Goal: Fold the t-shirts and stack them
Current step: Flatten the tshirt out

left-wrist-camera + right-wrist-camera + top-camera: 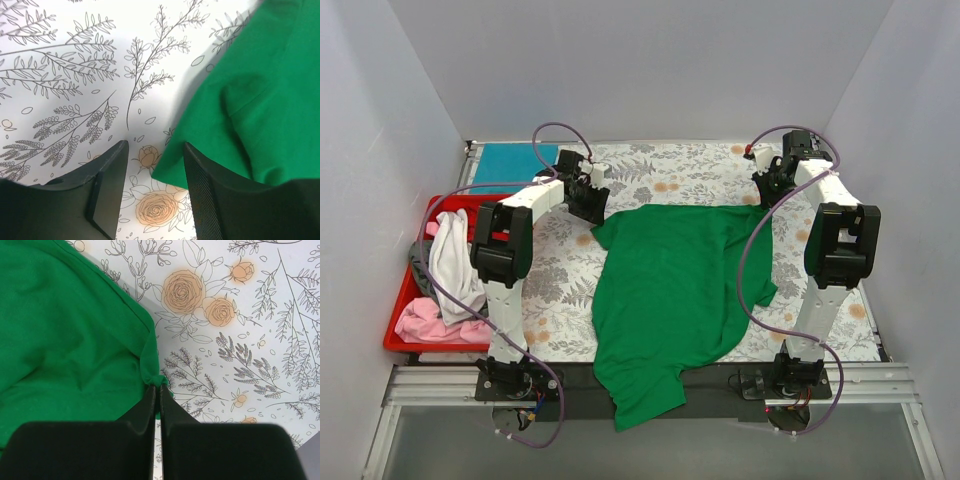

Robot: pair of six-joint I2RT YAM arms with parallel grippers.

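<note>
A bright green t-shirt (670, 290) lies spread across the middle of the floral table cloth, with its lower part hanging over the front edge. My left gripper (590, 200) is open at the shirt's far left corner. In the left wrist view that corner of the green t-shirt (250, 95) lies flat on the cloth between the jaws (155, 160), close to the right finger (200, 180). My right gripper (767, 190) is at the far right corner. In the right wrist view it (159, 386) is shut on a bunched pinch of the green t-shirt (65, 330).
A teal-blue shirt (515, 160) lies flat at the back left. A red tray (395, 325) at the left edge holds white (450, 255), pink (425, 320) and dark grey (416, 262) shirts. Grey walls enclose the table (680, 170).
</note>
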